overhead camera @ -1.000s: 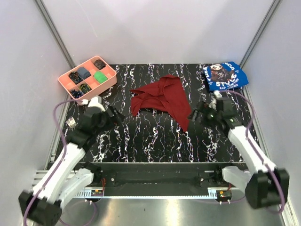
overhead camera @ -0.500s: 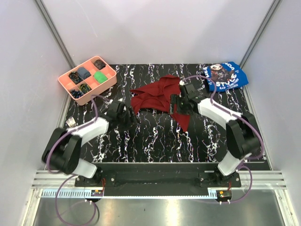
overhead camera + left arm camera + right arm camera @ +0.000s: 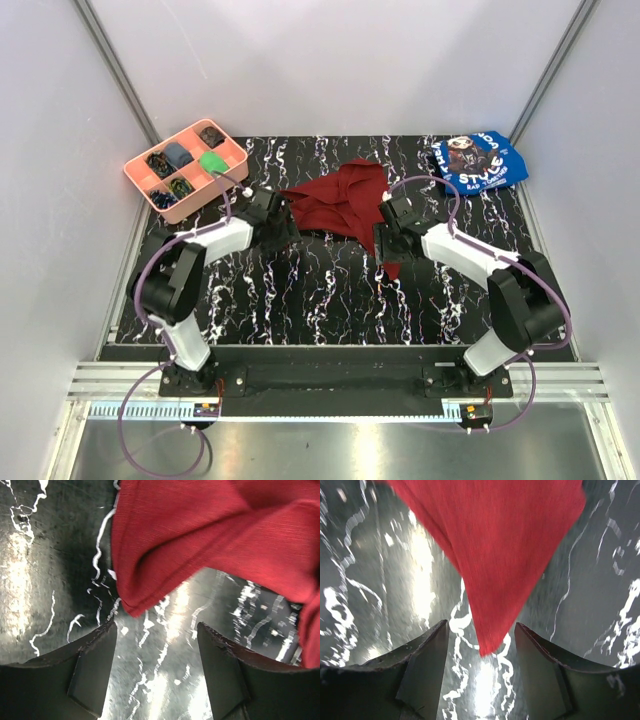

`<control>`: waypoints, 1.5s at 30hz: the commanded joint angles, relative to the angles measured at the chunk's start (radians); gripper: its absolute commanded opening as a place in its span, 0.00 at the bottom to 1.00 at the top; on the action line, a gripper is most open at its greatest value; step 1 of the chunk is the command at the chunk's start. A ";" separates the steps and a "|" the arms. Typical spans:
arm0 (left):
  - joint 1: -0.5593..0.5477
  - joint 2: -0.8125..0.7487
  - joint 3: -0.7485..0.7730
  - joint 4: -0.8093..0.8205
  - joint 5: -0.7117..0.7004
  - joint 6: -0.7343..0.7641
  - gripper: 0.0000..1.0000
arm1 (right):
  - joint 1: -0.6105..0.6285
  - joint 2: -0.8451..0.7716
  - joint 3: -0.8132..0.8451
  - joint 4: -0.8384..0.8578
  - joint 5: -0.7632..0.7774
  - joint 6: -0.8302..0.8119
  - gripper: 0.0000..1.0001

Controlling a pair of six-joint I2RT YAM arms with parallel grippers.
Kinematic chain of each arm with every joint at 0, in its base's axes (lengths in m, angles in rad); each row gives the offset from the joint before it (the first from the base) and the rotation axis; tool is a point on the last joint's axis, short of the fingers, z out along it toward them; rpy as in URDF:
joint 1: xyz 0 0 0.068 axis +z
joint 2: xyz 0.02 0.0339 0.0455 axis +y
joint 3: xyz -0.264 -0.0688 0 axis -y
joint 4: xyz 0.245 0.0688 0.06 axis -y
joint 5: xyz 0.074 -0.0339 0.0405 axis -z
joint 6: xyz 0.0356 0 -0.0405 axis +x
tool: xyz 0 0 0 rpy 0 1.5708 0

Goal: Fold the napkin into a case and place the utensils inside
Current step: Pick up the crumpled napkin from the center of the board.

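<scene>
Left gripper (image 3: 156,630): jaws were wide apart, nothing held. The rounded corner fold of the napkin (image 3: 200,540) lay just ahead of the gap, not between the fingers. Right gripper (image 3: 481,630): jaws were apart too, not clamped, and the napkin's pointed near corner reached in between the fingertips. The napkin lay crumpled mid-table on the black marbled table (image 3: 320,290), with one arm at each side of it. No case was formed and the utensils couldn't be made out. Pink compartment tray (image 3: 205,197) sat far left, blue printed cloth (image 3: 480,160) far right, both apart from the napkin. Step, judged: early, grabbing corners to spread the cloth flat. Next move likely needs the left gripper nudged forward over its corner, then both pinching low at the tabletop.
</scene>
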 commanded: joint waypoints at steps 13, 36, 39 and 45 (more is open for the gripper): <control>-0.002 0.107 0.092 -0.042 -0.097 0.033 0.63 | 0.092 -0.078 -0.063 -0.096 0.134 -0.001 0.59; 0.000 0.064 0.105 -0.052 -0.103 0.082 0.06 | 0.098 0.031 -0.029 -0.055 0.170 0.018 0.46; 0.003 0.034 0.103 -0.063 -0.102 0.088 0.00 | 0.095 0.025 -0.001 -0.053 0.204 0.016 0.05; 0.017 -0.179 0.108 -0.157 -0.094 0.102 0.00 | 0.003 -0.169 0.080 -0.113 0.168 0.012 0.00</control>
